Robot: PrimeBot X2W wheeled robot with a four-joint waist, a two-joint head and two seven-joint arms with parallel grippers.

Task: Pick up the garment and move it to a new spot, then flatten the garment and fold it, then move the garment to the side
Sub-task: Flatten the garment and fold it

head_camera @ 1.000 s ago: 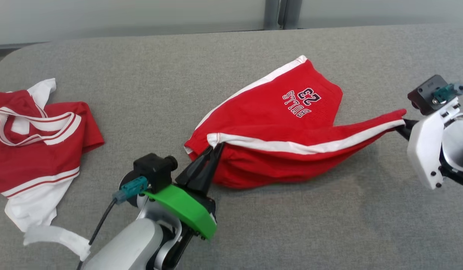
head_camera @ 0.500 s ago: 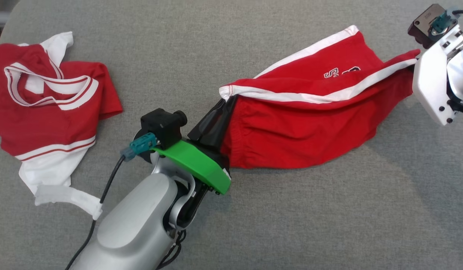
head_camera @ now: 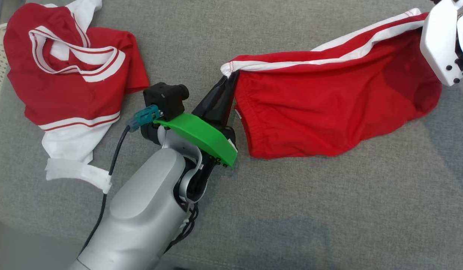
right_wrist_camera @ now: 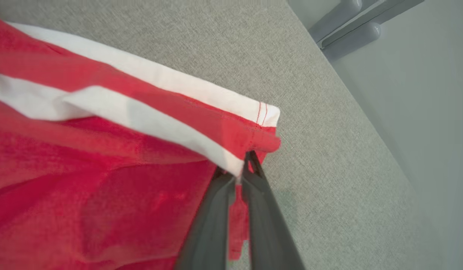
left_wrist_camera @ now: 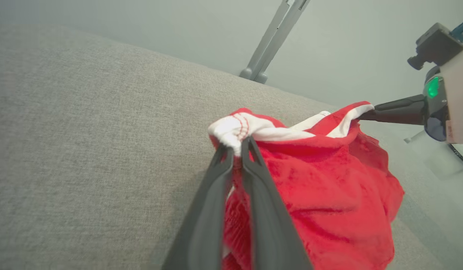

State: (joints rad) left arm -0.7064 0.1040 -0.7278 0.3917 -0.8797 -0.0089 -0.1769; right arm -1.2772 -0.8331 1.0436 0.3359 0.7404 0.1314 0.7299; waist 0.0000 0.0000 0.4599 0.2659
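Shorts that were held over the grey table (head_camera: 329, 217) a moment ago are still hanging in the air, pulled long between the two grippers. Their "BULLS 23" print was showing then, and now it is hiding. Everything has also slid in the head view, but that is the camera turning. The red and white jersey (head_camera: 74, 75) is not moving. It is lying in a heap well off to the left.

The red basketball shorts (head_camera: 329, 108) are hanging over the middle and right of the table. I cannot tell if the bottom edge is brushing the table.

The left gripper (head_camera: 228, 80) is squeezing tight on one white-edged corner (left_wrist_camera: 231, 129), with cloth poking out past its tips. The right gripper (right_wrist_camera: 248, 157) is pinching shut on the far corner, right by the white stripe (right_wrist_camera: 149, 82).

These shorts are looking thin, light and floppy. They are sagging in the middle and will likely bunch up if the pull goes slack. They will not break. The stitched corners and the stretchy waist are likely the best places to hold, because the cloth is thicker there and will slip less.
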